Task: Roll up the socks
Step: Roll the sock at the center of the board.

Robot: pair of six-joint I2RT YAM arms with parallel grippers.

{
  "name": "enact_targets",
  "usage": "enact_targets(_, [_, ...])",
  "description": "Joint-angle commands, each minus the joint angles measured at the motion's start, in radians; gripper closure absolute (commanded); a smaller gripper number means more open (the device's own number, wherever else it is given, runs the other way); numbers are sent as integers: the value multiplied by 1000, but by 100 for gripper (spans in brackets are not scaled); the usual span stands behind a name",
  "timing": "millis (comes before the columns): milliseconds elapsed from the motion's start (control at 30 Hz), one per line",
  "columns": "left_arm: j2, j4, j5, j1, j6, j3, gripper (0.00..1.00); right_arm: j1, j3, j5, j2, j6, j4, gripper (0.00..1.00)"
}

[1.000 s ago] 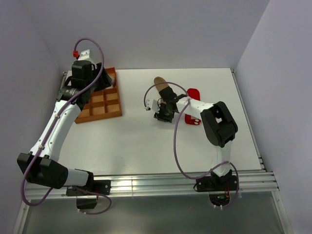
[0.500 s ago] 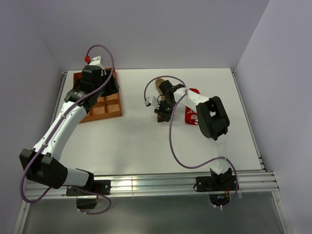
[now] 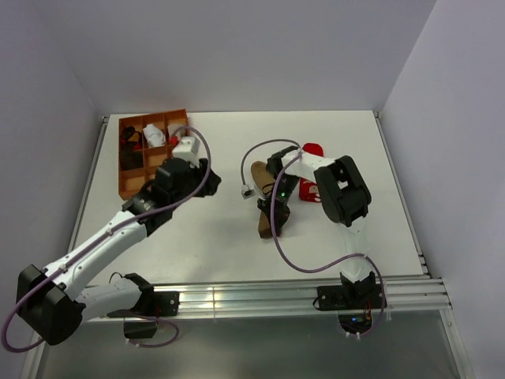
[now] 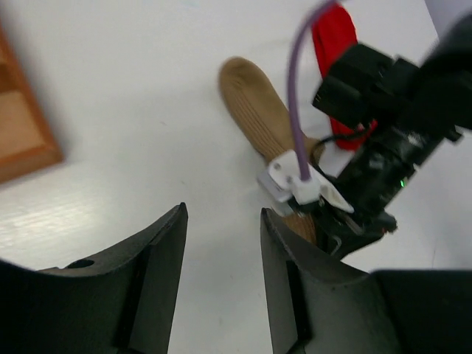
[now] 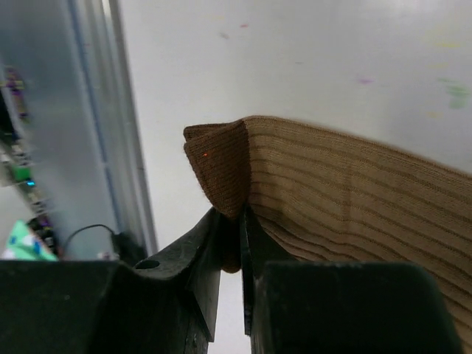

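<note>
Softness rules here: the tan ribbed ankle sock (image 5: 354, 199), lying in the middle of the white counter (image 3: 213, 245) just beside a red patterned sock (image 3: 312, 149), looks light, limp and grippy. I'd expect it to sag and unroll unless pinched at a doubled edge near one end. The right hand (image 5: 240, 221) does just that, clenched on a folded corner of the knit. The left hand (image 4: 223, 215) hovers nearby, fingers parted, grasping nothing.
</note>
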Motion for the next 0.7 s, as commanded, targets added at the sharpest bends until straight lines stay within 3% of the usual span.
enact_targets(0, [-1, 202, -5, -95, 7, -92, 51, -2, -36, -146, 21, -68, -168, 81])
enact_targets(167, [149, 283, -50, -284, 76, -107, 61, -40, -27, -184, 62, -6, -171, 80])
enact_targets(300, [272, 369, -16, -389, 125, -98, 61, -74, -4, -183, 111, 41, -173, 80])
enact_targets(533, [400, 526, 157, -403, 172, -113, 51, -109, 5, -186, 168, 83, -173, 80])
enact_targets(667, [478, 570, 253, -399, 179, -94, 50, -120, 11, -174, 197, 100, -171, 80])
